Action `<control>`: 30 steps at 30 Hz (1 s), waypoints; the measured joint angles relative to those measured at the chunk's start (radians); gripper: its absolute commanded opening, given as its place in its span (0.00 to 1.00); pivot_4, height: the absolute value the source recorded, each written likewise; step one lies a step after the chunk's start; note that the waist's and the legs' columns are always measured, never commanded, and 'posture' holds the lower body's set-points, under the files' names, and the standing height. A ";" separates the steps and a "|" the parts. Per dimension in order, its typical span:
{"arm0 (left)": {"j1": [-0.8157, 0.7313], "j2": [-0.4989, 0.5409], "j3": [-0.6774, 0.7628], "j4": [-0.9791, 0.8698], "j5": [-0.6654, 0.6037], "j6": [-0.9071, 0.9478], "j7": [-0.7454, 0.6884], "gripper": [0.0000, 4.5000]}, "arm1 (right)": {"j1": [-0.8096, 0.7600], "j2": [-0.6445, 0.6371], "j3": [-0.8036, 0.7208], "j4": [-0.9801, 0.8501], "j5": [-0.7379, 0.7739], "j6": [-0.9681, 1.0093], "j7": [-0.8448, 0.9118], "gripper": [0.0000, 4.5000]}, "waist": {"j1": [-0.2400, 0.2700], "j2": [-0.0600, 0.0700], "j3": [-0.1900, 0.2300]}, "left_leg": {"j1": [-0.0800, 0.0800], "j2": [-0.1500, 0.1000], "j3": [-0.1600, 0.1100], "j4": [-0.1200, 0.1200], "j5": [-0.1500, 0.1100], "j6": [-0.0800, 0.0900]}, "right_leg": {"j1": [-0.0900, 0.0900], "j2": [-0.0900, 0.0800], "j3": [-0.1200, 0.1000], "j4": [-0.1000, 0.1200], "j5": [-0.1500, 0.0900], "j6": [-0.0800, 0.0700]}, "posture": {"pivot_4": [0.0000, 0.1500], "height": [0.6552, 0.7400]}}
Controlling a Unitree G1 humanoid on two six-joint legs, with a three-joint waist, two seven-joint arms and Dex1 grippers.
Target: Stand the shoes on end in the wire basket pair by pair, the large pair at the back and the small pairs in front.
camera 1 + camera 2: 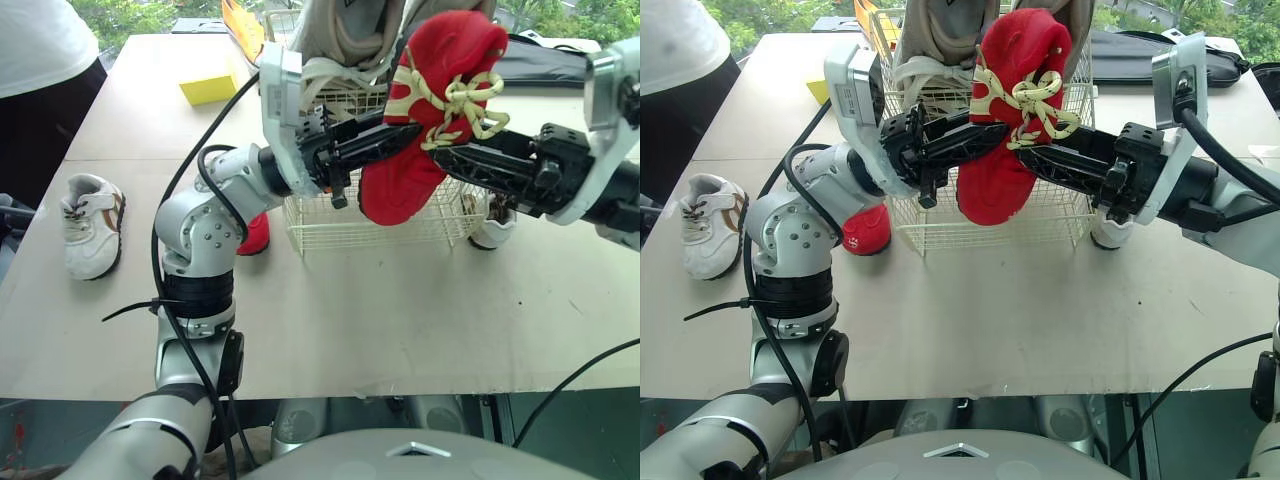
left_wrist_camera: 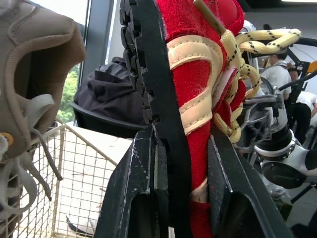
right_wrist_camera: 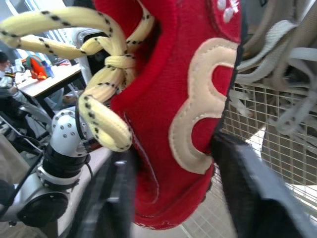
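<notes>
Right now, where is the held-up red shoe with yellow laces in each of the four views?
Left eye view: red shoe upper centre-right, overlapping the wire basket.
Right eye view: upper centre, overlapping the same basket.
Left wrist view: clamped in the left tool, black sole edge-on.
Right wrist view: clamped in the right tool, laces showing.
Shared landmark: the wire basket's white mesh, behind the shoe.

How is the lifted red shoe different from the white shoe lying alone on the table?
The red shoe has yellow laces; the white shoe has brown trim. The red shoe hangs toe-down, gripped by the left hand and right hand; the white shoe lies flat on the table, untouched. Both are outside the wire basket.
</notes>
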 measured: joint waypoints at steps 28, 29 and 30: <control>0.374 0.318 0.209 -0.409 -0.272 0.141 0.245 0.99 | 0.058 0.029 -0.049 0.051 -0.694 -0.336 0.284 0.00 | -0.001 0.000 0.000 | 0.002 0.003 0.000 -0.001 0.000 0.000 | 0.000 0.002 0.002 0.000 0.000 0.000 | 1.00 1.00; 0.389 0.318 0.209 -0.419 -0.260 0.121 0.245 0.99 | 0.065 0.050 -0.022 0.060 -0.744 -0.362 0.294 0.00 | -0.002 0.000 0.000 | 0.002 0.003 0.000 -0.001 0.000 0.000 | 0.000 0.002 0.002 0.000 0.000 0.000 | 1.00 1.00; 0.403 0.320 0.209 -0.427 -0.244 0.101 0.245 0.99 | 0.070 0.068 0.002 0.070 -0.791 -0.386 0.300 0.00 | -0.002 0.000 0.000 | 0.002 0.003 0.000 -0.001 0.000 0.000 | 0.000 0.002 0.002 0.000 0.000 0.000 | 1.00 1.00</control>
